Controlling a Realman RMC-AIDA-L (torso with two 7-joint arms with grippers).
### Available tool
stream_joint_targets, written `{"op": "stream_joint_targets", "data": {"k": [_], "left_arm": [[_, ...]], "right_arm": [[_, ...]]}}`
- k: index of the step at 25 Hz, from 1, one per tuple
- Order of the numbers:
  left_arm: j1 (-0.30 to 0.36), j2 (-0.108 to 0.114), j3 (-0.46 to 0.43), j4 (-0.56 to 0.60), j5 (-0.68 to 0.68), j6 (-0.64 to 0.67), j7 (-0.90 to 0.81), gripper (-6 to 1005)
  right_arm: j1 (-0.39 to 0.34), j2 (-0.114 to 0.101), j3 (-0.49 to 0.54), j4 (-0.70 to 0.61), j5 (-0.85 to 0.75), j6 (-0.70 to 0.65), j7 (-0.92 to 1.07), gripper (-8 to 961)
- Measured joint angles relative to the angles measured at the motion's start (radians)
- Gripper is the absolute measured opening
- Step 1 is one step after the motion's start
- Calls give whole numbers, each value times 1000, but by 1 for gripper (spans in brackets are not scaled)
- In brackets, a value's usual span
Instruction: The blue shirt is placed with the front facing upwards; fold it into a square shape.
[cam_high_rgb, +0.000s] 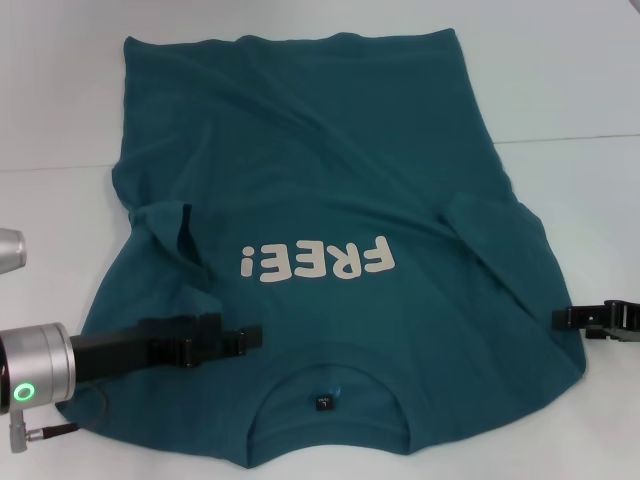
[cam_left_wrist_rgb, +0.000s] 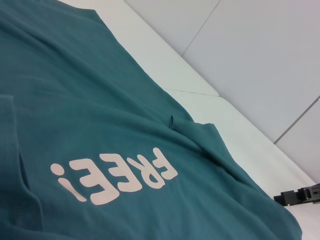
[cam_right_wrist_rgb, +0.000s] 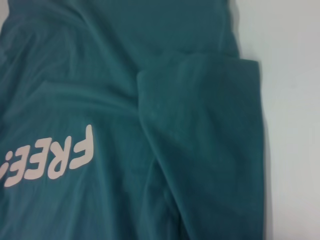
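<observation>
Blue shirt (cam_high_rgb: 330, 200) flat; left claw (cam_high_rgb: 245, 338) over shoulder, right claw (cam_high_rgb: 575, 318) at edge; grip unclear.

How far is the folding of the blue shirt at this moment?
Done: the blue shirt lies front up, with both sleeves already turned in over the body. In hand: the left gripper hovers above the shoulder area beside the collar, and the right gripper is at the opposite edge. Left: the body is still at full length, so the square is not yet made.
</observation>
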Motion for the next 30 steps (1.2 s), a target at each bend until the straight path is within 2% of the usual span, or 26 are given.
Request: {"op": "stream_joint_targets", "data": {"k": [20, 30], "left_arm": [[1, 0, 0, 0, -2, 0, 1, 877], [0, 0, 0, 0, -2, -1, 1, 878]], "right_arm": [[22, 12, -1, 22, -9, 22, -6, 687], [26, 17, 4, 25, 17, -12, -10, 683]]}}
